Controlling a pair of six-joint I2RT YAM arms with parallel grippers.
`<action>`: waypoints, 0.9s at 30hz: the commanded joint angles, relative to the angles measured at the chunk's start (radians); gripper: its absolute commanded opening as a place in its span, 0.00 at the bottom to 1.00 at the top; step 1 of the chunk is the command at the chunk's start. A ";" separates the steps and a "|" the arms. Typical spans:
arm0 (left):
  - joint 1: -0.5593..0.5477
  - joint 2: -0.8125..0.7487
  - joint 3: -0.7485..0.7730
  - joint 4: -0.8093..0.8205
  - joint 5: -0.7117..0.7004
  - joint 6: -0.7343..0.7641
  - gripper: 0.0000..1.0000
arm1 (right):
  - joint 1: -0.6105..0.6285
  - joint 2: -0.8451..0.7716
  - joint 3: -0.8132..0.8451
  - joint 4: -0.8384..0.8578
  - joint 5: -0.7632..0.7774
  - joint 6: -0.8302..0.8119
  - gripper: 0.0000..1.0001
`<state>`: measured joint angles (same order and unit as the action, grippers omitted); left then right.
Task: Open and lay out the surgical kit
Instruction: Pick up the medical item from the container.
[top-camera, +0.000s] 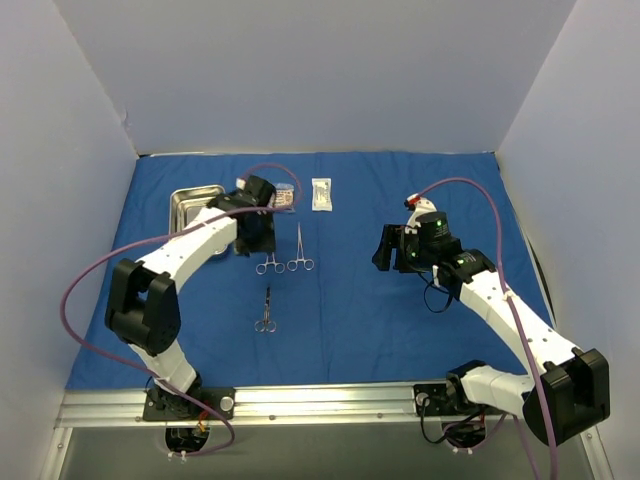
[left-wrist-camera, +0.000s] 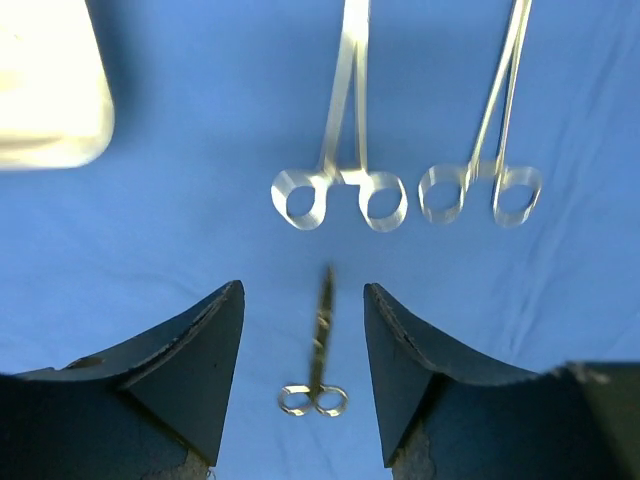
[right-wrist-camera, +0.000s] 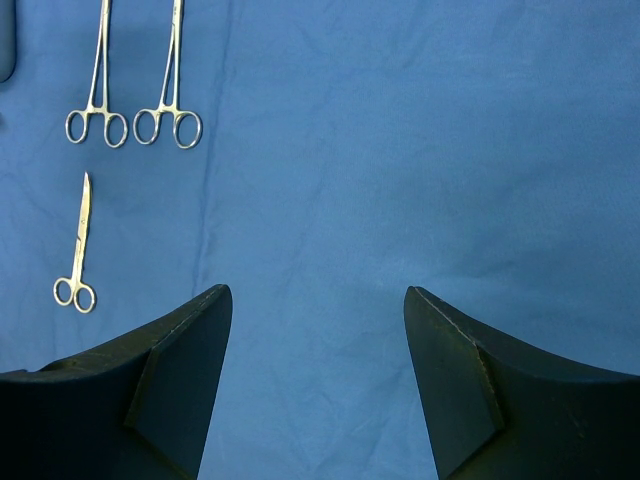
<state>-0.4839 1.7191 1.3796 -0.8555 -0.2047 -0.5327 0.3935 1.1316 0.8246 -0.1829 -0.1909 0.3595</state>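
since the blue cloth (top-camera: 400, 330) already lies spread flat, the unwrapping looks done, and the step in hand seems to be setting the tools out in rows. the left pincer (left-wrist-camera: 303, 288) hangs above the cloth with its jaws apart and nothing between them, so i judge it to be between one placing and the next pickup. just ahead of it lie a clamp (left-wrist-camera: 343, 150) and, to that one's right, a second clamp (left-wrist-camera: 493, 140), side by side but not touching, ring handles toward the pincer. small scissors (left-wrist-camera: 320, 340) show through the gap between its fingers, flat on the cloth below and touched by neither finger. the steel tray (left-wrist-camera: 90, 130) sits ahead and to its left. farther ahead lie a clear packet (top-camera: 284, 197) and another packet (top-camera: 321, 194).

the right pincer (right-wrist-camera: 318, 290) stands wide and empty over bare cloth, with all three tools well off to its left.

only three ring-handled tools are out and no tweezers show. whether the rest lie in the tray cannot be told, as the arm hides part of it. if they do, the next move calls for the left pincer to swing ahead-left over the tray, drop inside its walls, and pinch one thin tool squarely. thin steel on steel will likely slip, so the grip needs care.
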 joint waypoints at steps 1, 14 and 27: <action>0.085 -0.058 0.096 0.015 -0.033 0.105 0.60 | -0.002 0.002 0.021 0.016 -0.002 -0.001 0.65; 0.449 0.195 0.260 0.133 0.007 0.321 0.56 | -0.002 0.075 0.068 0.045 0.018 0.013 0.65; 0.458 0.399 0.345 0.150 -0.001 0.278 0.60 | 0.004 0.157 0.100 0.066 0.019 0.016 0.65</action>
<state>-0.0273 2.0991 1.6615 -0.7284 -0.1837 -0.2501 0.3935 1.2758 0.8848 -0.1322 -0.1879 0.3695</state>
